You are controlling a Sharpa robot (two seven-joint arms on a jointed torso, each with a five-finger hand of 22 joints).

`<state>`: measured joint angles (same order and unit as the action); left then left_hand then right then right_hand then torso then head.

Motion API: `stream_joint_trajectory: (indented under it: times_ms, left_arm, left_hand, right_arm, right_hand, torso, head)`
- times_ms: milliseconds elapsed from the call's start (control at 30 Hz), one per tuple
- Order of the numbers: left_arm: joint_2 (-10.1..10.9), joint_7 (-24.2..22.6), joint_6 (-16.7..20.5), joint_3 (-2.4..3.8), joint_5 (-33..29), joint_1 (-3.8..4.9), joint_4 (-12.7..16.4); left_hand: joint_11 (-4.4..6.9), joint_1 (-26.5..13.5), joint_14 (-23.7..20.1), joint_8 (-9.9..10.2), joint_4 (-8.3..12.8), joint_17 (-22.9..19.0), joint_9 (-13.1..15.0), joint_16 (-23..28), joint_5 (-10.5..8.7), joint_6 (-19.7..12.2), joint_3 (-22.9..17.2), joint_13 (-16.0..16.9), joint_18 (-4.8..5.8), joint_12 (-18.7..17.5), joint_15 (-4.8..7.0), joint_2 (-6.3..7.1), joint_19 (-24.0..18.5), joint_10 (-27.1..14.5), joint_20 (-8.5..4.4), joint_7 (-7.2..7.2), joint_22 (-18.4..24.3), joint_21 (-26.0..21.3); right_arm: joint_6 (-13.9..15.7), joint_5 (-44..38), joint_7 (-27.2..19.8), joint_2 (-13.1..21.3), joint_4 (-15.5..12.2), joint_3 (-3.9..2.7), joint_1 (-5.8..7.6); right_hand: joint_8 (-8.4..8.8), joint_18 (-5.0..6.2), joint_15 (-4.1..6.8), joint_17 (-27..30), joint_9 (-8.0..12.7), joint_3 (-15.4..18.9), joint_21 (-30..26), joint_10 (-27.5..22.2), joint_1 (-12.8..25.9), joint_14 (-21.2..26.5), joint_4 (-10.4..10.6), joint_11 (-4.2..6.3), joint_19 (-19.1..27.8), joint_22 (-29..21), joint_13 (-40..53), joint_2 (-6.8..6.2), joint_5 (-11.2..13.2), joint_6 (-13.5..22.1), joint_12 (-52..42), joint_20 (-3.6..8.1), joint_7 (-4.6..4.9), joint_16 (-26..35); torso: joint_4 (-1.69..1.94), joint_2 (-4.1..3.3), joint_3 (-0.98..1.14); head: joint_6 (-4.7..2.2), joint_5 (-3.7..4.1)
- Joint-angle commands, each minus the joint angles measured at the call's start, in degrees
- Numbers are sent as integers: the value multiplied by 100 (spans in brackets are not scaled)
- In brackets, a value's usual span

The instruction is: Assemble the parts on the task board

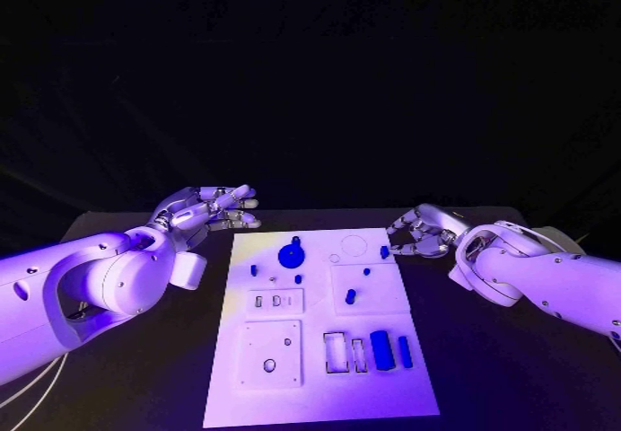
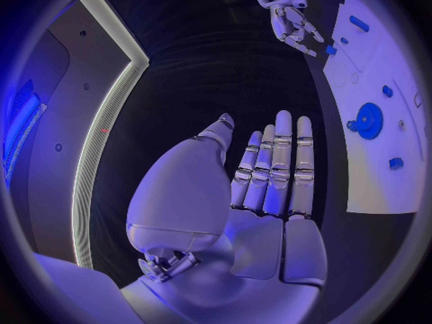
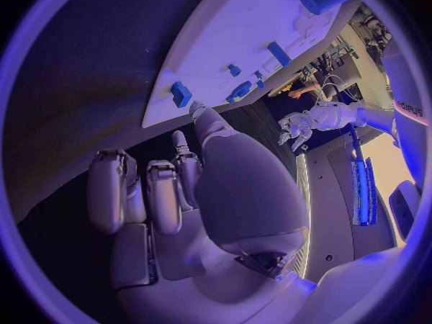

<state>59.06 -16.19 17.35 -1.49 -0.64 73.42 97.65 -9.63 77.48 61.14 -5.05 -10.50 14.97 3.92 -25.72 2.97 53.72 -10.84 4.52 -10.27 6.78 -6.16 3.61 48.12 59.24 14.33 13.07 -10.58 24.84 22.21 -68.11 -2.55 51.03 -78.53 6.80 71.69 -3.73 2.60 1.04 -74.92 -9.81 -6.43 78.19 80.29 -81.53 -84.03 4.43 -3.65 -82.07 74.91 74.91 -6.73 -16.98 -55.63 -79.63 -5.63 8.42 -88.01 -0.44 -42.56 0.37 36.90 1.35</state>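
Flanking task board [image 1: 319,395]: both empty hands

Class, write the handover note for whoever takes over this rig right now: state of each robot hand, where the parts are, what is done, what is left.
Left robot hand: open, holds nothing, off the far left corner of the task board.
Right robot hand: fingers curled, at the board's far right edge by a small blue piece; whether it touches the piece is unclear.
Parts: blue gear at the far middle; two blue bars at the near right; small pieces scattered between.
Done: cannot tell which parts are seated.
Left: assemble the remaining parts.
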Motion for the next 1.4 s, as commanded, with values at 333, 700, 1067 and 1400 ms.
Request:
stream_joint_trajectory:
  times_ms: [333,700,1067,1400]
  left_arm:
    - [3,-16,-127,0,2,2,-4]
    - [7,-15,-123,0,2,2,-7]
    - [20,-14,-114,0,4,2,2]
    - [36,-11,-111,0,5,3,15]
  left_hand:
    - [-8,6,-40,25,6,6,8,-32,9,-4,19,7,-11,-39,-10,-34,-43,-25,6,18,2,26]
    - [-9,5,-47,27,6,7,9,-32,9,-4,20,8,-11,-40,-12,-35,-48,-26,7,19,3,26]
    - [-9,5,-47,27,6,7,9,-32,9,-4,20,8,-11,-40,-12,-35,-48,-26,7,19,3,26]
    - [-9,5,-47,27,6,7,9,-32,9,-4,20,8,-11,-40,-12,-35,-48,-26,7,19,3,26]
  right_arm:
    - [-370,-108,5,-155,199,1,-54]
    - [-415,-143,42,-237,270,2,-68]
    - [-482,-195,92,-283,335,2,-76]
    - [-515,-227,125,-309,365,4,-77]
  right_hand:
    - [16,50,-71,-1161,17,-14,19,8,12,-505,-28,-22,5,692,381,-34,-69,72,-20,-13,33,-6]
    - [-34,39,-88,-1216,2,-44,56,44,56,-521,-17,-37,-31,724,421,-6,-102,-19,-62,-31,46,-37]
    - [-146,19,-64,-1263,-42,-151,138,170,99,-534,-24,2,-104,792,559,65,-121,-298,-198,-23,-3,-62]
    - [-171,8,-51,-1283,-49,-184,179,199,109,-539,-31,18,-135,824,592,75,-122,-365,-230,-12,-21,-73]
  torso:
    - [5,-10,-2]
    - [-1,-11,0]
    - [0,-11,1]
    - [-6,-16,1]
  head:
    - [40,-1]
    - [71,-18]
    - [107,-49]
    - [116,-42]
